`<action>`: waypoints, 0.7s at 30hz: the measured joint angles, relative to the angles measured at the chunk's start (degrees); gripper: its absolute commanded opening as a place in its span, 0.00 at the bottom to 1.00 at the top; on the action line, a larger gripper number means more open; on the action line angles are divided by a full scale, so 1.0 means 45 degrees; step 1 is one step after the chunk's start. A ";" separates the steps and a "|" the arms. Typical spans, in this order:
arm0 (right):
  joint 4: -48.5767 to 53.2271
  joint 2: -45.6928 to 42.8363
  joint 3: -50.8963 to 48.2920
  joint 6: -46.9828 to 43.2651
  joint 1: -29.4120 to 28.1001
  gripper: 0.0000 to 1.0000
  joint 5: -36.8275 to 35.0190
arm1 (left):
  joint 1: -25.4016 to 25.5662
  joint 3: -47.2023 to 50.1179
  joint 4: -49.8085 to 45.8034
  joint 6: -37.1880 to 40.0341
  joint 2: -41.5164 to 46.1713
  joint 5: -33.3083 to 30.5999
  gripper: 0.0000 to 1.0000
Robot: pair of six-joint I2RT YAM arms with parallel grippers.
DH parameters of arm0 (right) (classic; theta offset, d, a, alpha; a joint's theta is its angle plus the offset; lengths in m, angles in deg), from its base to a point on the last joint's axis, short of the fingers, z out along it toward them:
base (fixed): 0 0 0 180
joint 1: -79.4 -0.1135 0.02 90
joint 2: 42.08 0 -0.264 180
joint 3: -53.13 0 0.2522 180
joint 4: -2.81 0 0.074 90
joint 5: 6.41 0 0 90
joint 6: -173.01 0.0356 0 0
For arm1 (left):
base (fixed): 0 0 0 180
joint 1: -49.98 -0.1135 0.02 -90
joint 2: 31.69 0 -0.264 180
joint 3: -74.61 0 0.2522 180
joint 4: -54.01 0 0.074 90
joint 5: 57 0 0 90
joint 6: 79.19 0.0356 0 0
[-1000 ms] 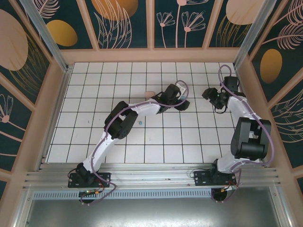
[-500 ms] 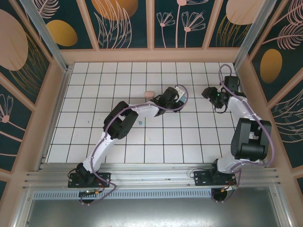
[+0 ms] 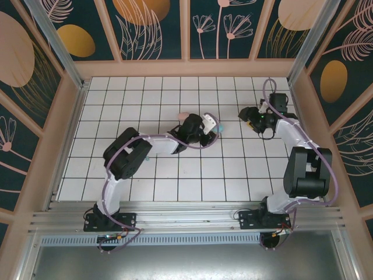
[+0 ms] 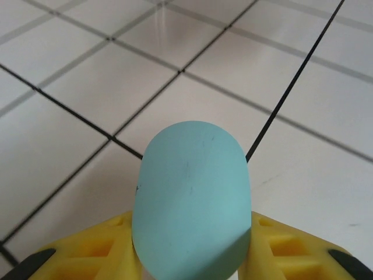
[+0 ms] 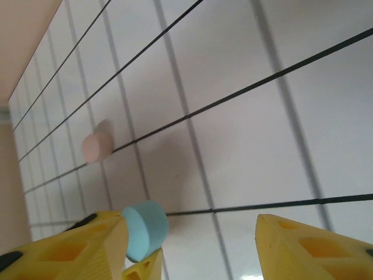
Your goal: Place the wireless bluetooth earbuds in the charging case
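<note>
White tiled floor (image 3: 116, 169), cut into a square grid by dark grout lines (image 3: 155, 169). Along its far edge, a plain peach ledge (image 3: 186, 68). Behind that, a back wall (image 3: 166, 29) of dark teal panels drawn with pale leaves and flowers and orange ovals, split by peach strips (image 3: 185, 29). Left wall (image 3: 23, 105) and right wall (image 3: 349, 116) in the same pattern, leaning outward. Slanting metal posts at the far left corner (image 3: 55, 41) and the far right corner (image 3: 315, 38). Along the near edge, aluminium rails (image 3: 186, 219), then a grey metal sheet (image 3: 186, 262). Even, soft light; a faint sheen (image 4: 166, 17) on the tiles in the left wrist view.
</note>
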 measured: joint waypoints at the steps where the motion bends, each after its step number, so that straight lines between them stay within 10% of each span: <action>1: 0.0092 -0.0015 0.0073 0.0044 -0.0374 0.62 0.0160 | -0.0121 0.0223 0.0078 0.0044 0.0389 0.0204 0.33; 21: 0.0272 0.0408 0.4318 0.1530 -0.4469 0.64 0.1787 | -0.1846 0.1520 -0.3385 0.1991 0.5916 0.3453 0.31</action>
